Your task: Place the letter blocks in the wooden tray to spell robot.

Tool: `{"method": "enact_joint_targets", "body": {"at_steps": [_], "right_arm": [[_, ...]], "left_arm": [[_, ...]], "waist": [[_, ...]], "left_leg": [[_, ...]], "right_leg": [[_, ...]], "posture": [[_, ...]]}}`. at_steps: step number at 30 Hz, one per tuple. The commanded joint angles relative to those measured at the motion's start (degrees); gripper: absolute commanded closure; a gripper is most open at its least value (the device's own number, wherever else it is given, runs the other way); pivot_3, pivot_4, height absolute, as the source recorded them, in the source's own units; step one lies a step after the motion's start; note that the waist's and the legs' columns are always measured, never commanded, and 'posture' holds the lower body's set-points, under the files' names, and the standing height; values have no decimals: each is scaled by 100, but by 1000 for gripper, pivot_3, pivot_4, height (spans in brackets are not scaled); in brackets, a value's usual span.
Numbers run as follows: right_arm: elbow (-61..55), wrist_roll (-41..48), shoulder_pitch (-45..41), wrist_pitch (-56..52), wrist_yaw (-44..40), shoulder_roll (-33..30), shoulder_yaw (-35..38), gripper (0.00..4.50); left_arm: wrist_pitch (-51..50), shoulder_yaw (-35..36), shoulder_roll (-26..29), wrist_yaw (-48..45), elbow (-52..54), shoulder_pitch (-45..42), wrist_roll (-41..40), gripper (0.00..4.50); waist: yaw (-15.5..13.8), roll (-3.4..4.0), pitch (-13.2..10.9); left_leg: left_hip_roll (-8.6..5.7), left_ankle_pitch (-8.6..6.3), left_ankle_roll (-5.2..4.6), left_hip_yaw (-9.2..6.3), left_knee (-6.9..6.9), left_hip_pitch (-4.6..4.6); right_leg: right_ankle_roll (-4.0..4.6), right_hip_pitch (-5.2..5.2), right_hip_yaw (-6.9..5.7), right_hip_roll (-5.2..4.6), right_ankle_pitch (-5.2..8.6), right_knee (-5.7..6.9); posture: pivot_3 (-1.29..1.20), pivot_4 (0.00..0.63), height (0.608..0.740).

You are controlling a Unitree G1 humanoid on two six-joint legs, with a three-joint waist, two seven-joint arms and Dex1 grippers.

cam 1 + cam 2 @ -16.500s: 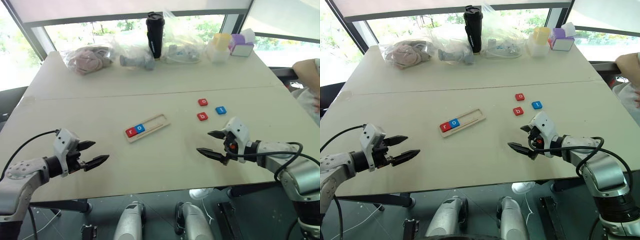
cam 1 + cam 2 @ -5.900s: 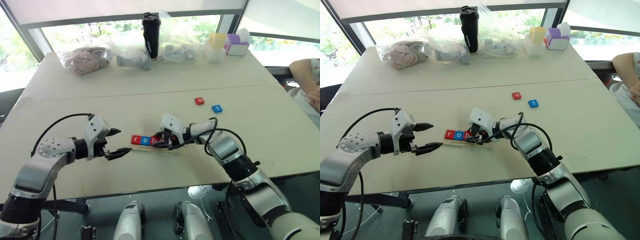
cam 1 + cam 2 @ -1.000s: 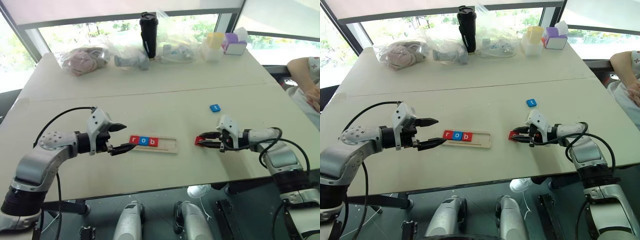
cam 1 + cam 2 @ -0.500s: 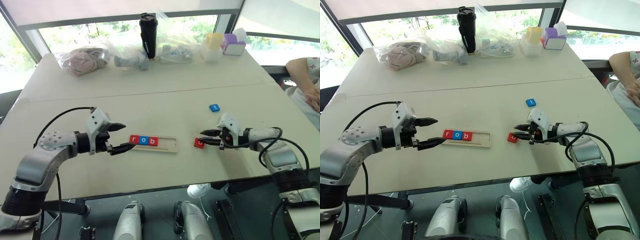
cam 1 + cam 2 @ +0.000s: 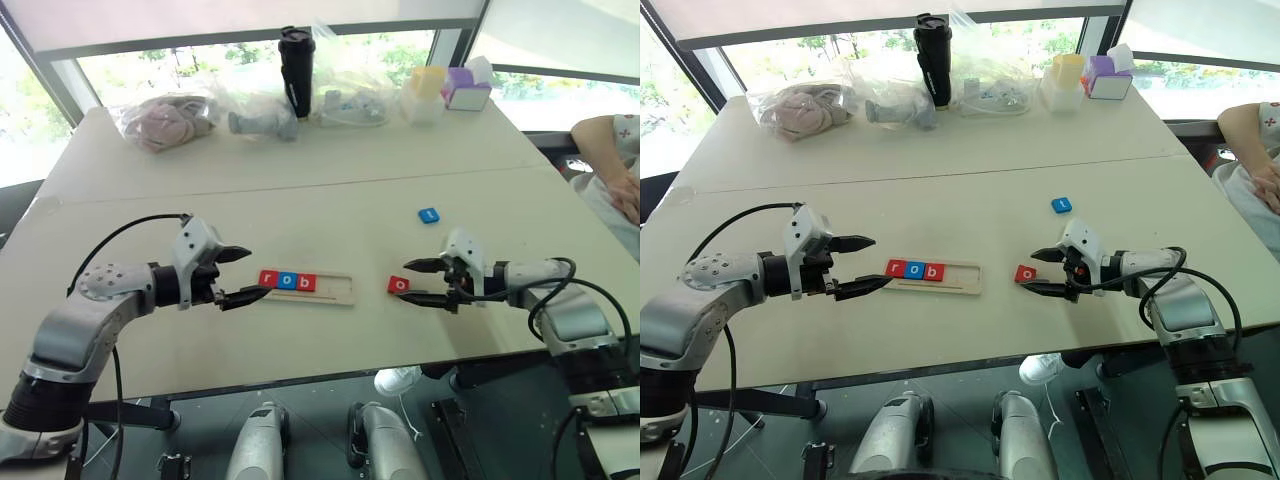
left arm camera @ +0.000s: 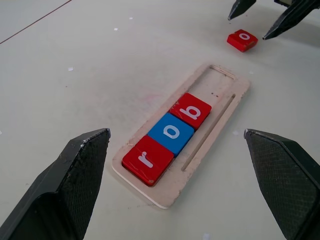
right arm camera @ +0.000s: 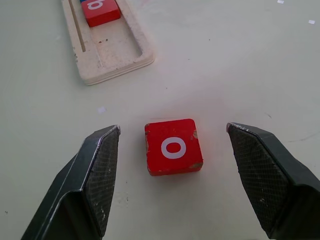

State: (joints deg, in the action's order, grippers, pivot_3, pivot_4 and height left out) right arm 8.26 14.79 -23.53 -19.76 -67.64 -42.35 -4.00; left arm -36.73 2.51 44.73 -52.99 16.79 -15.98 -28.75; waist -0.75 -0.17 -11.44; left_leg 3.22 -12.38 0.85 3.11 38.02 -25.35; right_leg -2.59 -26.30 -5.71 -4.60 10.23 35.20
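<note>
Left eye view: three letter blocks [image 5: 288,282] in wooden tray [image 5: 340,292], two outside.

Pale wooden tray [image 6: 220,107] holding red r [image 6: 148,159], blue o [image 6: 171,133], red b [image 6: 190,111] (all white lettering). Loose red o tile [image 7: 173,146], blue tile [image 5: 429,215], black fingers [image 7: 97,172].
</note>
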Motion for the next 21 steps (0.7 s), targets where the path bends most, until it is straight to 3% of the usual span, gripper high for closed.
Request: {"method": "enact_joint_targets", "body": {"at_steps": [1, 5, 8, 11, 16, 21], "right_arm": [[51, -89, -48, 202, 53, -8, 12, 983], [266, -221, -122, 364, 102, 59, -47, 983], [411, -277, -188, 451, 142, 135, -55, 1856], [485, -285, -223, 483, 139, 154, -61, 3290], [377, -172, -250, 342, 110, 133, 2, 3344], [-697, 192, -491, -253, 37, 60, 41, 3344]], "left_arm": [[106, 57, 16, -29, 62, -12, 10, 0], [94, 59, 10, -12, 80, -14, 9, 0], [93, 60, 6, 0, 87, -13, 13, 0], [89, 64, 8, 8, 91, -17, 14, 0], [83, 73, 12, 18, 102, -15, 10, 0], [84, 160, 106, -39, 53, -17, -2, 0]], "waist": [[0, 0, 0], [-1, 0, 0], [1, 0, 0], [2, 0, 0], [-1, 0, 0], [15, 0, 0]], "left_leg": [[0, 0, 0, 0, 0, 0], [0, 0, 0, 1, 0, 0], [0, 0, 0, 1, 0, 0], [0, 0, 0, 1, 0, 0], [0, 0, 0, 1, 0, 0], [0, 0, 0, 1, 0, 0]], "right_leg": [[0, 0, 0, 0, 0, 0], [0, 1, 1, 0, 0, 0], [0, 0, 1, 0, 0, 0], [0, 0, 1, 0, 0, 0], [0, 1, 1, 0, 0, 1], [-1, -3, 3, 0, 0, 5]], "posture": [[0, 150, 740], [0, 150, 740], [0, 150, 740], [0, 150, 740], [0, 150, 740], [0, 150, 740]]}}
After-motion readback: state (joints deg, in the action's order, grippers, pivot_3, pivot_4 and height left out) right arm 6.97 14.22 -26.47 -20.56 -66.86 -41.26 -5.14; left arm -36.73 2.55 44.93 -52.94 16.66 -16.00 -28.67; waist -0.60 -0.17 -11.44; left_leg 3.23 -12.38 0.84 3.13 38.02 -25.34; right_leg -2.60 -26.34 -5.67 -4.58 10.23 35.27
